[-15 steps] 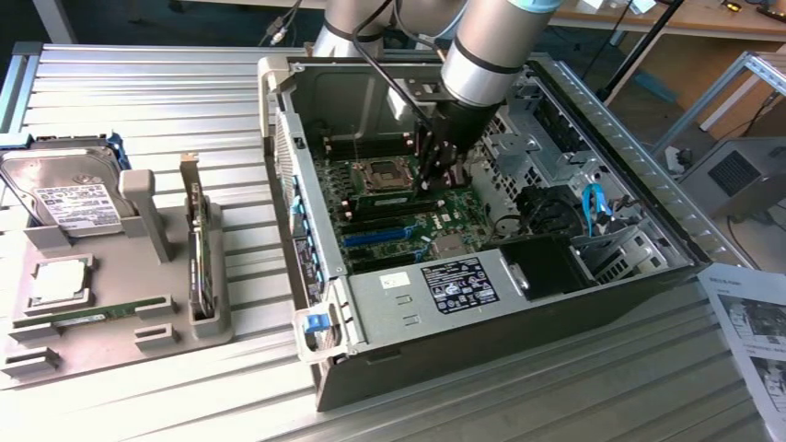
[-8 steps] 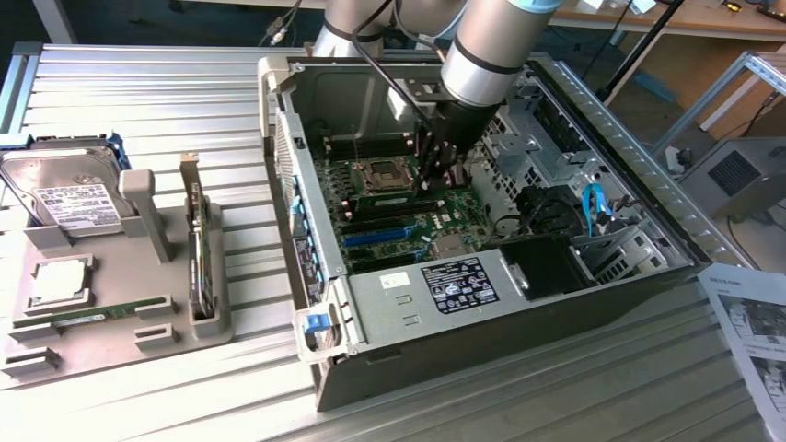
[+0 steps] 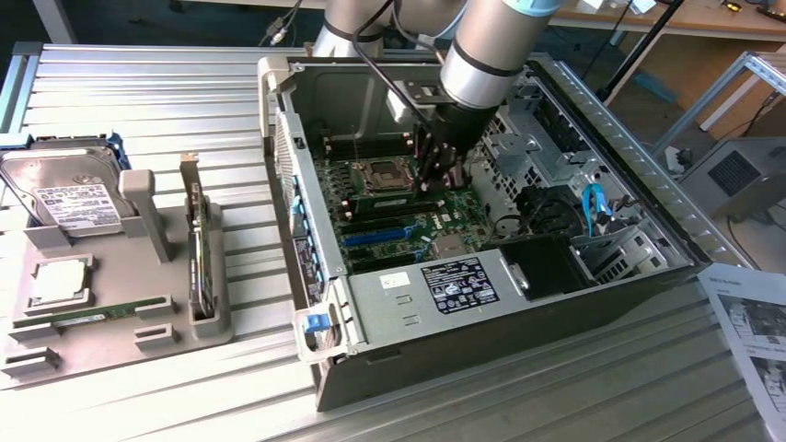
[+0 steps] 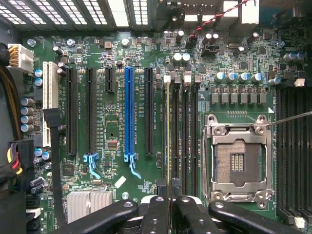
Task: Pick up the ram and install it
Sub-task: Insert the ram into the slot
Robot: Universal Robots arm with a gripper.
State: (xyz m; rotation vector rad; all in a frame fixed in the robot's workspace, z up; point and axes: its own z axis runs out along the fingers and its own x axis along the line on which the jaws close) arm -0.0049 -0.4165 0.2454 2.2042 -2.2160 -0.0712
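In the wrist view the ram [image 4: 168, 131] appears edge-on as a thin yellowish line, running along the bank of black memory slots [image 4: 181, 131] beside the empty processor socket [image 4: 239, 161]. My gripper [image 4: 168, 197] is shut on it, with one black finger [image 4: 155, 214] on each side. Whether the ram sits in a slot or hangs just above it, I cannot tell. In the exterior view the gripper [image 3: 433, 175] reaches down into the open computer case [image 3: 406, 304], over the green motherboard [image 3: 393, 226].
A blue expansion slot [image 4: 128, 112] and black ones lie beside the memory bank; more memory slots [image 4: 292, 146] sit past the socket. On the exterior view's left, a grey tray [image 3: 123, 350] holds a hard drive [image 3: 68, 198], an upright expansion card [image 3: 197, 249] and a processor [image 3: 59, 281]. Papers [image 3: 749, 322] lie on that view's right.
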